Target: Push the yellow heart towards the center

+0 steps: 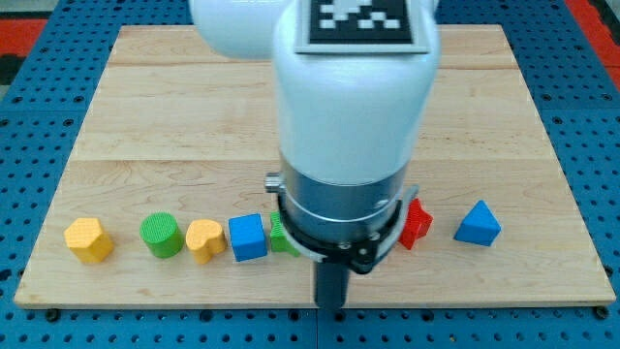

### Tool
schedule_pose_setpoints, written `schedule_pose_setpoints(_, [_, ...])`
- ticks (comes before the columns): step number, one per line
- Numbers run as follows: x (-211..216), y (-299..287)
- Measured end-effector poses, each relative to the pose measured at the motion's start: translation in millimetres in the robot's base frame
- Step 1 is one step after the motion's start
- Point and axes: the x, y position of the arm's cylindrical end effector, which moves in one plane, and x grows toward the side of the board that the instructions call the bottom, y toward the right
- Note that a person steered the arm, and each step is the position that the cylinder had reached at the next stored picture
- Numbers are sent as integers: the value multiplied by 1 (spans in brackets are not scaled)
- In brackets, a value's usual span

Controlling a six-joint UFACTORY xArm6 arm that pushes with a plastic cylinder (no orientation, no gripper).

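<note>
Along the bottom edge of the wooden board [194, 97] the blocks stand in one row: a yellow block [88, 239], a green cylinder [161, 235], the yellow heart [204, 240] and a blue cube [248, 237] just beside it. My own arm [349, 126] hides part of a green block [279, 235] and a red block [417, 223], with a blue triangle [478, 224] at the right. My tip [331, 308] has no jaws, and it is right of the heart, near the board's bottom edge.

Wooden tabletop [194, 107]. Near edge, left to right: yellow block [88, 239], green cylinder [161, 235], yellow heart [204, 240], blue cube [248, 237], green block [280, 236] partly hidden, red block [417, 224], blue triangle [478, 224].
</note>
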Motion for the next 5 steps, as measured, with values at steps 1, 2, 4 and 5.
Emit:
schedule_pose_setpoints(1, [-1, -64])
schedule_pose_setpoints(2, [-2, -122])
schedule_pose_setpoints(4, [-3, -146])
schedule_pose_setpoints(5, [-45, -128])
